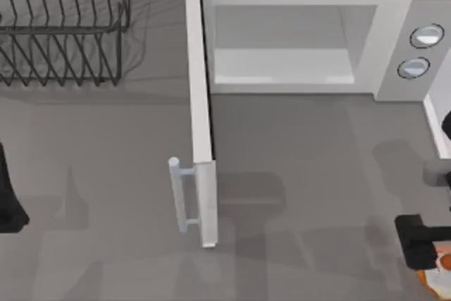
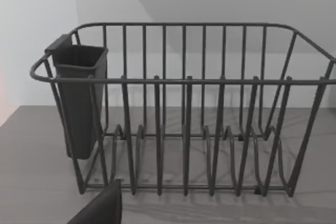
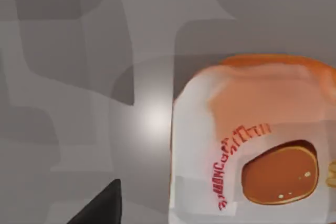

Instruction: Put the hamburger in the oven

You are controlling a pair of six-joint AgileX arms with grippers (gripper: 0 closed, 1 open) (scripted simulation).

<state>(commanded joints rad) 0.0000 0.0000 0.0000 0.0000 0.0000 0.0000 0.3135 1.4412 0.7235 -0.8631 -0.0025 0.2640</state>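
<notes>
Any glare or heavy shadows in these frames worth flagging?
Top view: soft arm shadows on the table in front of the open oven, cavity evenly lit. Right wrist view: a bright glare spot on the tabletop beside the hamburger. Left wrist view: flat light, faint shadows under the wire rack.

The oven (image 1: 303,40) stands at the back of the bench (image 1: 296,174), right of the middle, its door (image 1: 201,125) swung out toward the front on the cavity's left side. Two knobs (image 1: 420,51) sit on the oven's right part. A wire rack (image 1: 63,22) stands at the back left, well apart from the oven, with a cup (image 2: 79,98) hung inside one end. The hamburger (image 1: 438,273) lies at the front right corner, under the right gripper (image 1: 423,244). The left arm (image 1: 8,195) is at the left edge.
</notes>
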